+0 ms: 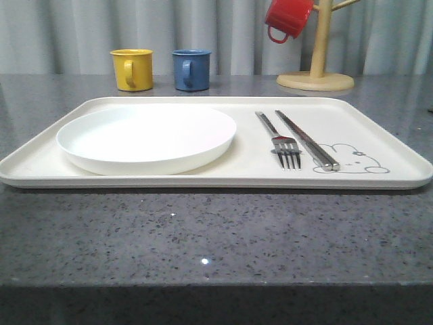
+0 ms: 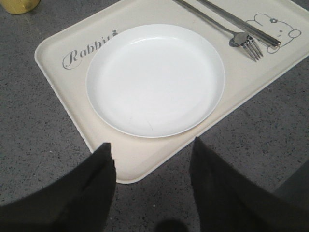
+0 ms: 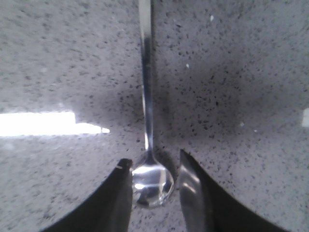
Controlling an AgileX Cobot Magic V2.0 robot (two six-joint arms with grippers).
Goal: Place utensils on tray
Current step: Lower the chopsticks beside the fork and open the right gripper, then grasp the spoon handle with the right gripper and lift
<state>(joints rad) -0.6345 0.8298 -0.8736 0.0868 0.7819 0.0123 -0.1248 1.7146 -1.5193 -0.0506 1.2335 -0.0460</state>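
Speckled grey tabletop (image 3: 251,87) is carrying the last stray piece: the spoon (image 3: 148,145) is lying flat, bowl sitting right between the right tool's (image 3: 153,186) spread fingers, handle running straight away from it. So the right arm's nearer. Left tool (image 2: 152,166) is hanging open over the tray (image 1: 379,128) corner; plate (image 1: 145,139), fork (image 1: 279,139), chopsticks (image 1: 308,141) are sitting on it.

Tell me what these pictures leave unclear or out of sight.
- Spoon: right wrist view; its handle end is cut off by the picture's edge. Whether the right fingers pinch the bowl or merely flank it is unclear.
- Red mug: front view; its upper part is cut off.
- Yellow mug: left wrist view; a corner at the edge.
- "Rabbit" script: its end is hidden by the plate.
- Tray: its far side runs out of frame.
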